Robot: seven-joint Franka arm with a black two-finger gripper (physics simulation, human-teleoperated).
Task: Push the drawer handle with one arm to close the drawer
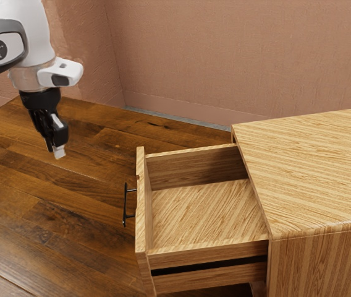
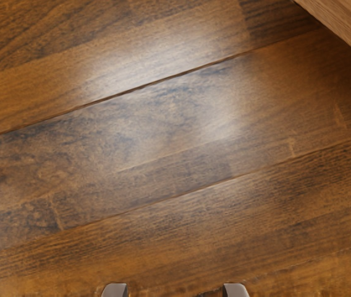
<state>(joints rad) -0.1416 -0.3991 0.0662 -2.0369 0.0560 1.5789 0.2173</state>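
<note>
The gripper [image 1: 56, 150] hangs released above the floor [image 1: 33, 204], its 2 fingers spread apart. From it in the exterior view, the handle [image 1: 125, 207] lies well apart toward 4 o'clock, on the front of the open drawer [image 1: 203, 210], which juts from the cabinet [image 1: 311, 173] at 3 o'clock.

We have room over floor [image 1: 70, 216] between our gripper [image 1: 55, 151] and bar handle [image 1: 125, 207]; beyond, open drawer [image 1: 141, 229] blocks us, then cabinet [image 1: 311, 167].
</note>
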